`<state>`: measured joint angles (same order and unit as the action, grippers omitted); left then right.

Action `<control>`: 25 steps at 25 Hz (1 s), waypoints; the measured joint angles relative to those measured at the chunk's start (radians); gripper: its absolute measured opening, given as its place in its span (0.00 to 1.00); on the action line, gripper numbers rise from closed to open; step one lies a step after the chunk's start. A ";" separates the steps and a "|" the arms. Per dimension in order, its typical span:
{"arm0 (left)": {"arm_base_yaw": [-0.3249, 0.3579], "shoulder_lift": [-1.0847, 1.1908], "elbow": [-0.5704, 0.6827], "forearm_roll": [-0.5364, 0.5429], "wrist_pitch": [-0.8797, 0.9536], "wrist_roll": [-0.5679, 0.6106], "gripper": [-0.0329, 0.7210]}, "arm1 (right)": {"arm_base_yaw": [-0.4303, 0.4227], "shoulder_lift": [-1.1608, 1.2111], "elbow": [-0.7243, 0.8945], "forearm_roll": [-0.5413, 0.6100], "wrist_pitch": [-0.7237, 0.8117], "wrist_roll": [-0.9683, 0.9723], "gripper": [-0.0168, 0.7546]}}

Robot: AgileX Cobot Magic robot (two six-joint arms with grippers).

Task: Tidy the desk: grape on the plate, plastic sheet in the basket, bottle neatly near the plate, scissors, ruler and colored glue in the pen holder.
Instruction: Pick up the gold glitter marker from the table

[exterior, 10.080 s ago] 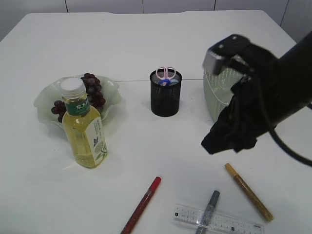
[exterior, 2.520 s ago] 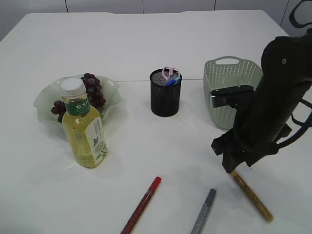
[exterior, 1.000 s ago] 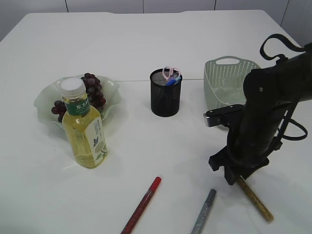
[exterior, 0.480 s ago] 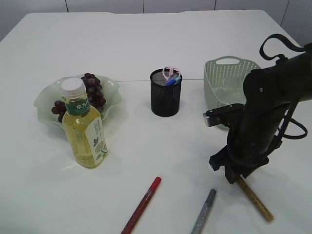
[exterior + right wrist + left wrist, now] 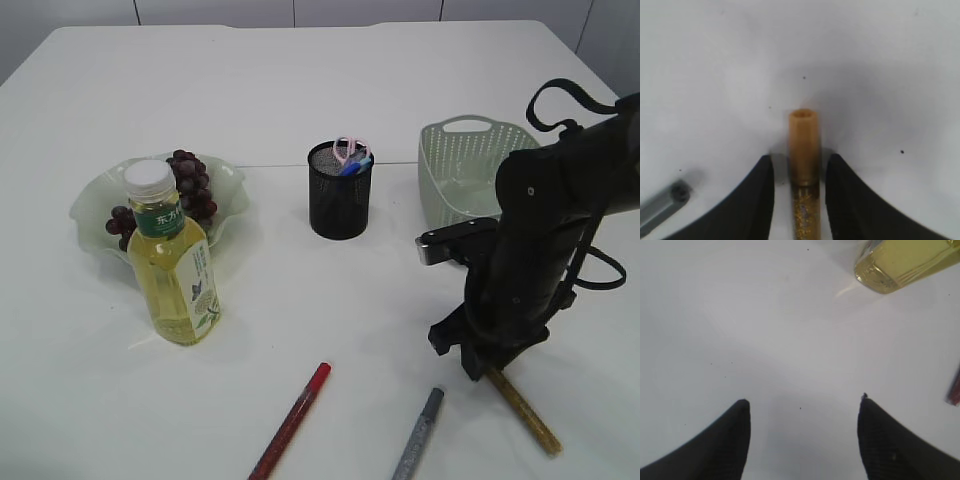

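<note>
Gold glue (image 5: 804, 150) half-hidden between tool (image 5: 799, 172) fingers

Black arm (image 5: 535, 250), looping black cable (image 5: 560, 95)

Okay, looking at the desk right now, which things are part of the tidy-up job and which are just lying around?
Part of the job:
- grapes on the plate
- bottle in front of the plate
- pen holder with scissors inside
- basket
- gold glue pen, red glue pen, silver glue pen on the table
- right gripper straddling the gold glue pen

Just lying about:
- nothing visible
</note>
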<state>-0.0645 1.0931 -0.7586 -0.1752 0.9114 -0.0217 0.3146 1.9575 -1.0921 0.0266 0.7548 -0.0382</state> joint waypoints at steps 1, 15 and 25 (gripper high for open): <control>0.000 0.000 0.000 0.000 0.000 0.000 0.70 | 0.000 0.000 0.000 -0.001 0.000 0.000 0.35; 0.000 0.000 0.000 -0.002 0.000 0.000 0.69 | 0.000 -0.008 0.000 0.044 0.000 -0.056 0.14; 0.000 0.000 0.000 -0.002 0.000 0.000 0.69 | -0.032 -0.164 -0.103 0.644 0.162 -0.599 0.14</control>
<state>-0.0645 1.0931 -0.7586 -0.1769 0.9114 -0.0217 0.2828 1.7937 -1.1948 0.6705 0.9166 -0.6375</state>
